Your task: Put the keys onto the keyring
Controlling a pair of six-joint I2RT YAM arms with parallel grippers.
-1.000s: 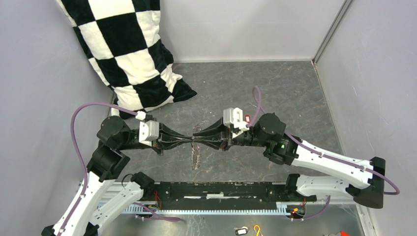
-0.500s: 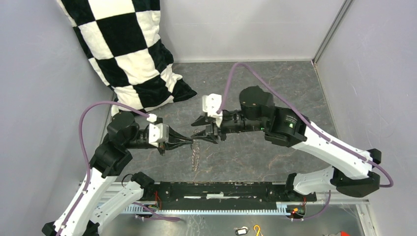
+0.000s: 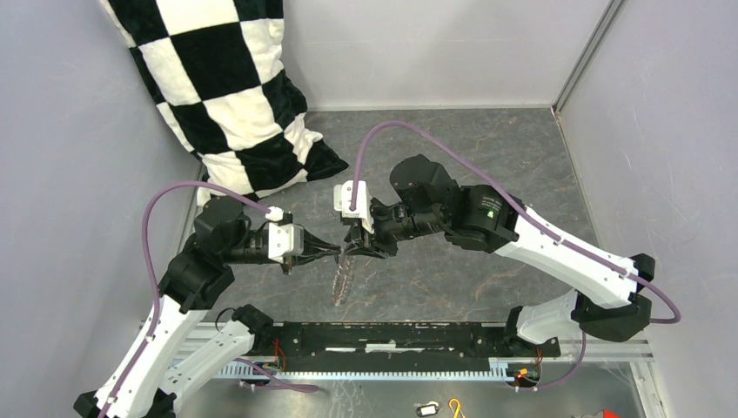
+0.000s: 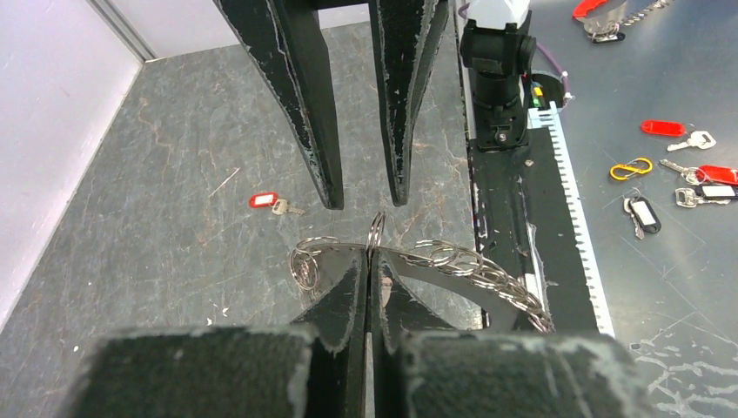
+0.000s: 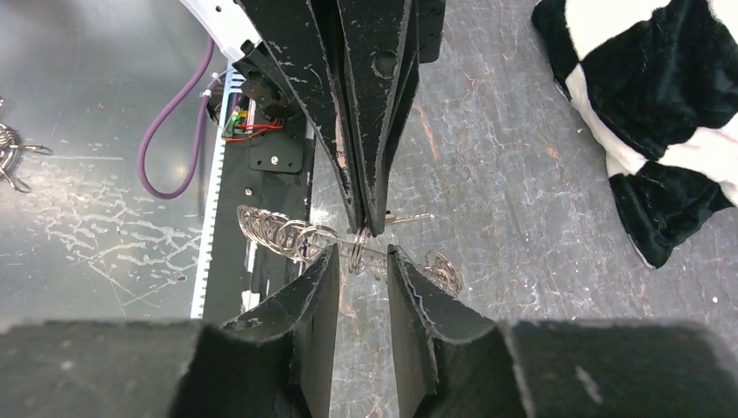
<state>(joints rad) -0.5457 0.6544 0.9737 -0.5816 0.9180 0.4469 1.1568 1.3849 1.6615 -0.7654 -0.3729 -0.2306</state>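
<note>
My left gripper (image 3: pixel 336 251) is shut on the keyring (image 3: pixel 340 280), a thin metal hoop strung with small rings that hangs down toward the floor. In the left wrist view my shut gripper (image 4: pixel 372 258) pinches one small ring, and the fringe of rings (image 4: pixel 474 264) trails right. My right gripper (image 3: pixel 355 247) is open and its fingertips straddle that pinched ring (image 5: pixel 358 250). The red-headed key (image 4: pixel 264 201) lies on the floor beyond, apart from both grippers. A bare metal key blade (image 5: pixel 411 218) shows on the floor behind the left fingers, its head hidden. A black head shows among the spare keys.
A black-and-white checked pillow (image 3: pixel 235 96) leans in the far left corner. Grey walls close in the floor on three sides. The arm rail (image 3: pixel 392 335) runs along the near edge, with spare keys, red tags and a yellow hook (image 4: pixel 631 167) beyond it.
The right arm sank a little and turned; its open fingers now straddle the ring. The left gripper stayed shut on the keyring and sank a little.
</note>
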